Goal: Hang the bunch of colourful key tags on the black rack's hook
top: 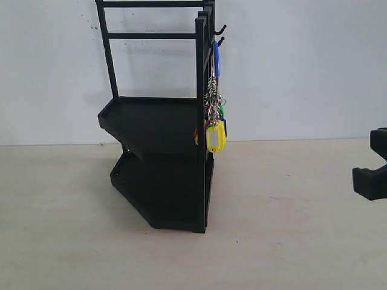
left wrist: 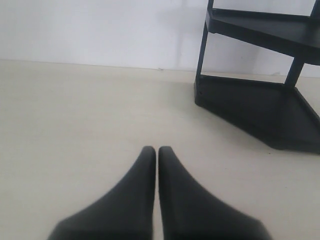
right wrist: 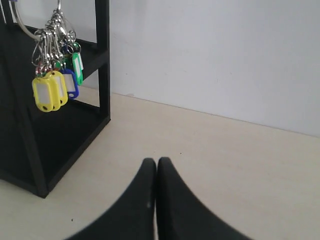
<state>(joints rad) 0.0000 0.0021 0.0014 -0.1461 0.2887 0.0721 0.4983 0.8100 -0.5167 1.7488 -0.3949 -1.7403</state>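
The colourful key tag bunch [top: 216, 124] hangs on the black rack [top: 200, 78], just right of centre in the upper half of the exterior view. Its blue-coated loop [top: 216, 58] sits over the lower of two small hooks [top: 220, 41] on the rack's right-hand upright. The metal rings and the yellow, blue, red and green tags dangle beside the upper tray's corner, clear of the table [top: 290, 241]. Nothing supports the bunch but the hook.

The right tool [right wrist: 157, 161] has its two halves pressed together and holds nothing. In the exterior view only part of it shows, at the right edge, well apart from the rack and above the table. The left tool [left wrist: 157, 149] is likewise closed tight and empty. It does not appear in the exterior view, and its own camera sees the rack's lower tray [left wrist: 260, 107] some way ahead.

By these pictures the hanging looks done, and the step in hand seems to be the pull-back after release. The next move calls for little: both arms should keep clear of the rack so that the bunch is not knocked. From here I cannot tell how deep the loop sits on the hook, so a check that it holds there is worthwhile.
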